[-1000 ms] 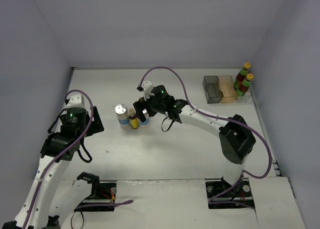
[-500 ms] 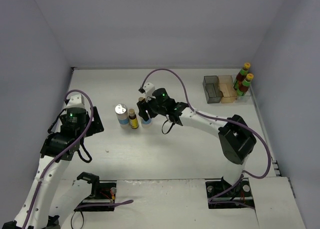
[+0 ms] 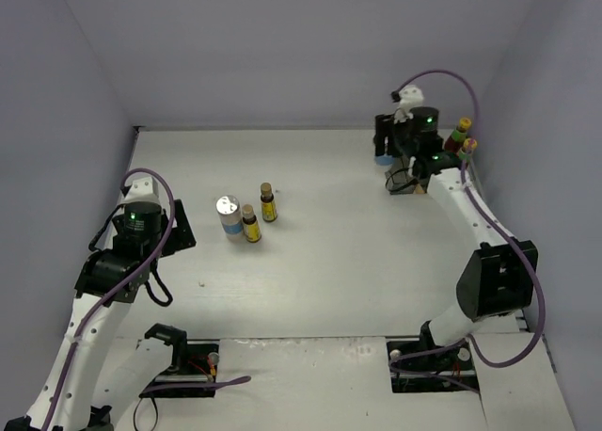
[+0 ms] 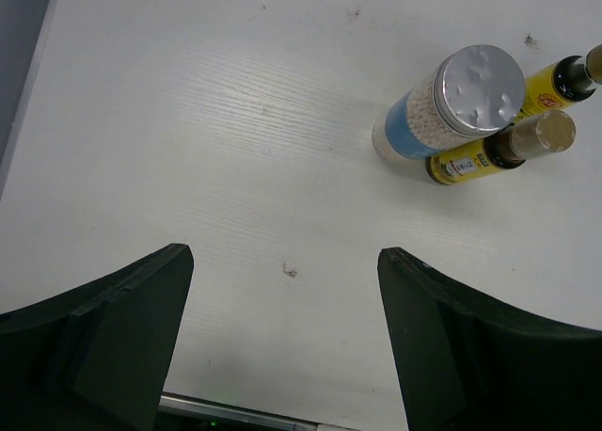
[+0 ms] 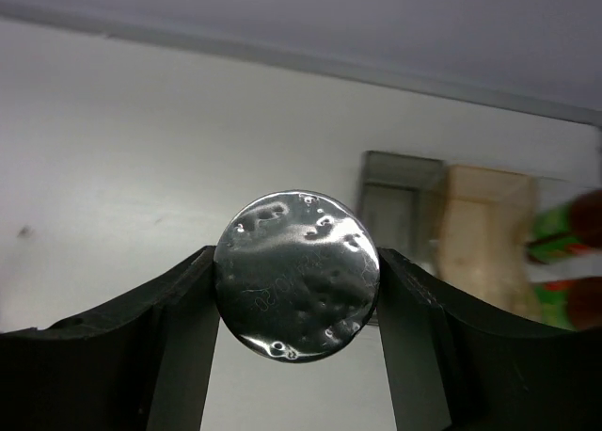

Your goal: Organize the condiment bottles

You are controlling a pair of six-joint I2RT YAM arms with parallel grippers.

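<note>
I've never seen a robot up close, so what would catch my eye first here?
The right arm reaches to the far right of the table, its jaws clamped on a silver-lidded jar close to the grey-and-tan tray. Left of the middle, a second jar and two small yellow-labelled bottles stand in a cluster, and the left arm holds its jaws wide open nearby.

The light is bright and even, with only soft, short shadows on the white table [image 3: 376, 252]. In the right wrist view the silver-lidded jar [image 5: 296, 276] shows glare on its lid, and the compartment tray [image 5: 480, 233] behind is blurred.
</note>
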